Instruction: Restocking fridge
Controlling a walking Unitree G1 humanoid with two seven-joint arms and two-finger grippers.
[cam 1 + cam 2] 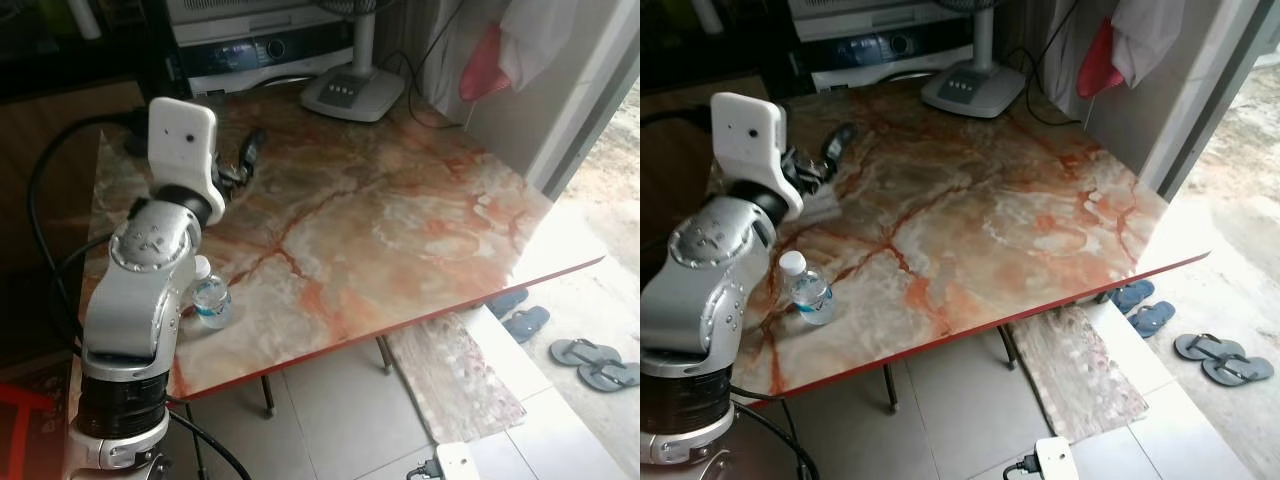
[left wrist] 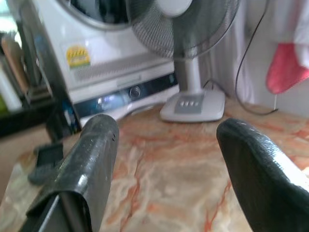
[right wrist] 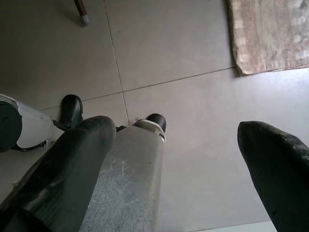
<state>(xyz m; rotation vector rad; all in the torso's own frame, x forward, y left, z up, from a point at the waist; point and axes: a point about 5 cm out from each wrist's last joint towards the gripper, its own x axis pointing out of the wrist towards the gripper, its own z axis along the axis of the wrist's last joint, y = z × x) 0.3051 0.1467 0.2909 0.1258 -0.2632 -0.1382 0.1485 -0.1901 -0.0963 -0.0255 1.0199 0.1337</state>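
Hovering left pincer [image 2: 164,159] over marble bench [image 1: 400,220], fingers spread wide, empty. Water bottle [image 1: 808,290] at bench's 7 o'clock. Right pincer [image 3: 186,164] agape, empty, above floor.

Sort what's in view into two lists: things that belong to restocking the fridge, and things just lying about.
Belongs to the job:
water bottle, upright near the table's front edge
left gripper, open, above the marble table

Lying about:
fan standing at the table's back
slippers on the floor
rug under the table edge
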